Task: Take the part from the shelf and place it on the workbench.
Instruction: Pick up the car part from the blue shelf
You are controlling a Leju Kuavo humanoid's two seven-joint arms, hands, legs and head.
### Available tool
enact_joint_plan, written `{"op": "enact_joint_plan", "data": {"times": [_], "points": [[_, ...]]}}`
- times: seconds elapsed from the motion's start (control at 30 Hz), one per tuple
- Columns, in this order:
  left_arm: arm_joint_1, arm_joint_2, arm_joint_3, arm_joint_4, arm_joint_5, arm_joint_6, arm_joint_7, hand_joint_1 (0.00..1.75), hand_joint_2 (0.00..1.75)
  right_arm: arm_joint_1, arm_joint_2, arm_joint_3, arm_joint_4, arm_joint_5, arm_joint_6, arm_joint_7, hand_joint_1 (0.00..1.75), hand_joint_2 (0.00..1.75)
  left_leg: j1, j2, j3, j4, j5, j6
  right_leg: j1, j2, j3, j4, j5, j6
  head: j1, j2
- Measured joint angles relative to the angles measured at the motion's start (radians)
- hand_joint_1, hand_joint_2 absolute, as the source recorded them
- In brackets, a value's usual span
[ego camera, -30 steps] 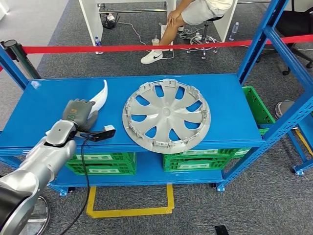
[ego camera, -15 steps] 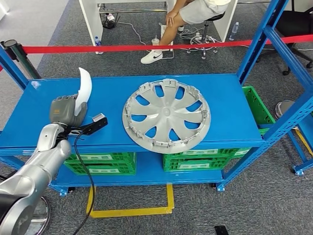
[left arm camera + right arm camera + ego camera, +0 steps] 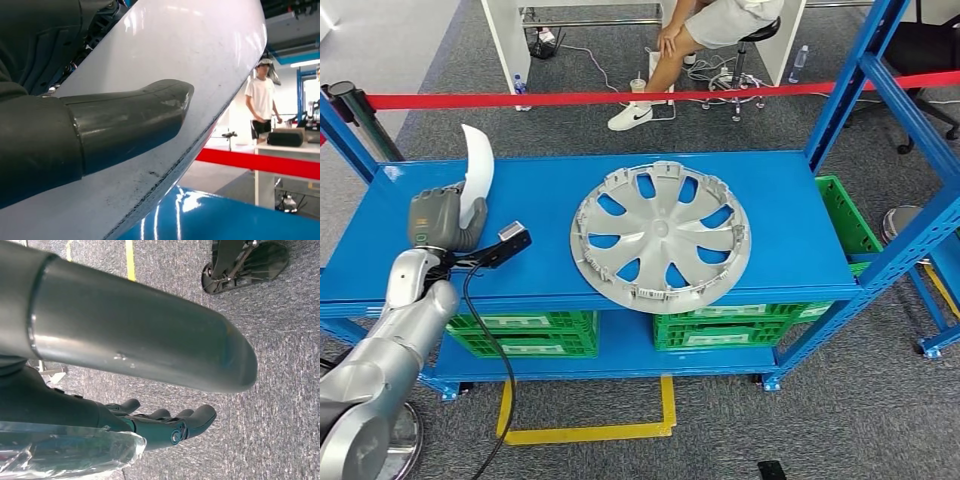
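- Left hand (image 3: 441,220) is gripping a curved white part (image 3: 477,160), fingers wrapped around its lower end; the part is sticking up past the hand, over the left end of the blue shelf (image 3: 788,230).
- In the left wrist view the thick grey thumb (image 3: 128,120) is pressing flat against the glossy white surface of the part (image 3: 188,45), with the blue shelf top (image 3: 234,220) lying just beneath it.
- A small black camera (image 3: 509,243) on a cable is sitting just right of the hand, at the wrist.
- A silver wheel cover (image 3: 661,236) is lying flat on the shelf, well apart to the right of the hand, its near rim overhanging the front edge.
- Green crates (image 3: 539,335) are sitting on the lower level, below the hand.
- Right hand (image 3: 166,425) is hanging over grey carpet, fingers stretched out and apart, holding nothing.
- A red barrier tape (image 3: 622,97) is running beyond the shelf; a seated person (image 3: 697,30) is behind it.
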Motion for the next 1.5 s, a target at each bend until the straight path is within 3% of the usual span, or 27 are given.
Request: {"op": "enact_joint_plan", "data": {"times": [0.7,1.5], "points": [[0.032,-0.039,0.19,-0.113,-0.076,0.0,-0.099,1.75,1.75,0.0,0.003,0.0,0.0,0.002,0.001,0.0,0.0,0.0,0.0,0.0,0.0,0.0,0.0,0.0,0.0,0.0,0.0,0.0,0.0,0.0,0.0,0.0],[0.021,-0.039,0.237,-0.094,0.023,0.0,-0.174,1.75,1.75,0.0,0.003,0.0,0.0,0.005,0.002,0.002,0.0,0.0,0.0,0.0,0.0,0.0,0.0,0.0,0.0,0.0,-0.007,0.0,0.0,0.0,0.0,0.0]]}}
